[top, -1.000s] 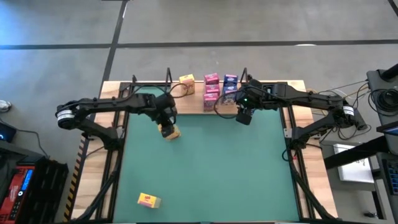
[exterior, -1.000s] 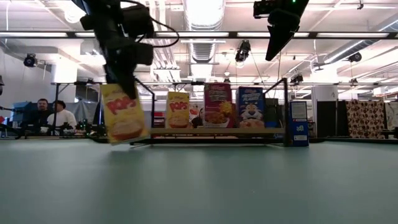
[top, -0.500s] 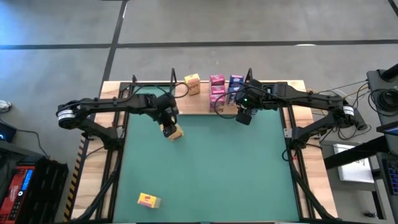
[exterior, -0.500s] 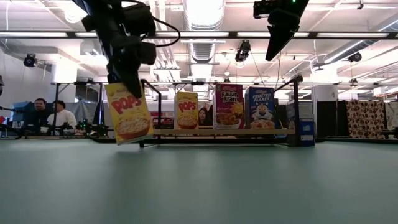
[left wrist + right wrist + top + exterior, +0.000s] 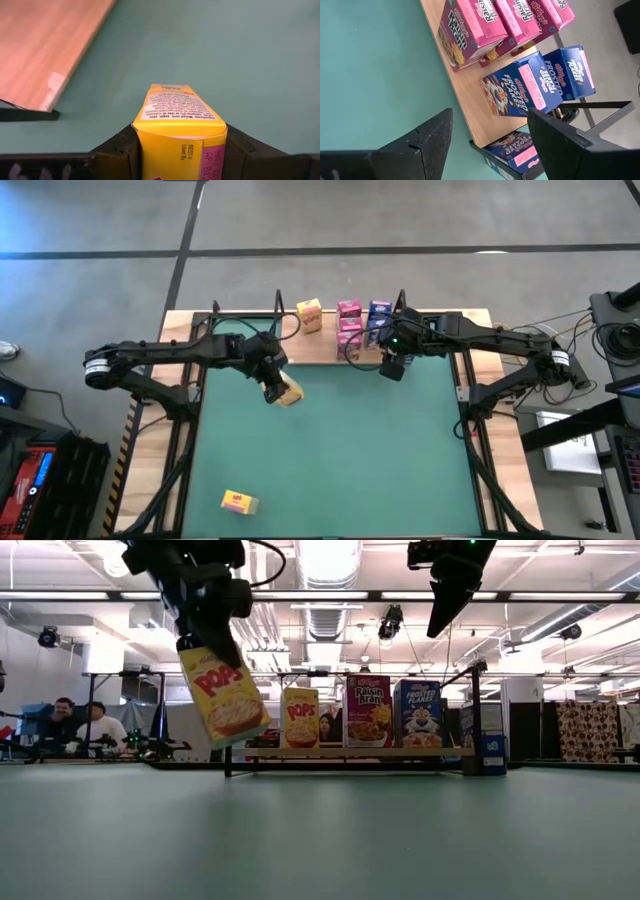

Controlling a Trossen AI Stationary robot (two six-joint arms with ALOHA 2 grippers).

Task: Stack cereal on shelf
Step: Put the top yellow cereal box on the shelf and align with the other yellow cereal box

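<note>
My left gripper [image 5: 268,383] is shut on a yellow cereal box [image 5: 228,695] and holds it above the green table, left of the shelf [image 5: 350,752]. The shelf is a light wooden board at the table's far edge. One yellow box [image 5: 300,717], pink boxes [image 5: 369,710] and blue boxes [image 5: 417,712] stand upright on it. My right gripper [image 5: 392,366] is open and empty, high above the shelf's right part. Another yellow box [image 5: 238,502] lies on the table near its front left. My left gripper pinches the yellow box between its two fingers [image 5: 117,150] on two opposite faces, at the box's top end [image 5: 150,150]. The fingers come from above, slanting. The box hangs below them, lifted clear of the table and tilted, with its lower end [image 5: 240,732] swung toward the shelf.
Thin black wire uprights [image 5: 473,710] stand at the shelf's ends. One blue box [image 5: 482,752] stands right of the shelf's right upright. Bare green tabletop [image 5: 350,460] spans the middle and near side. People sit in the room behind, at the far left [image 5: 80,725].
My left gripper has risen and moved toward the table's right with the yellow box. The box now hangs higher, nearer the shelf and more tilted. The shelf with its boxes has shifted a little toward the table's right.
</note>
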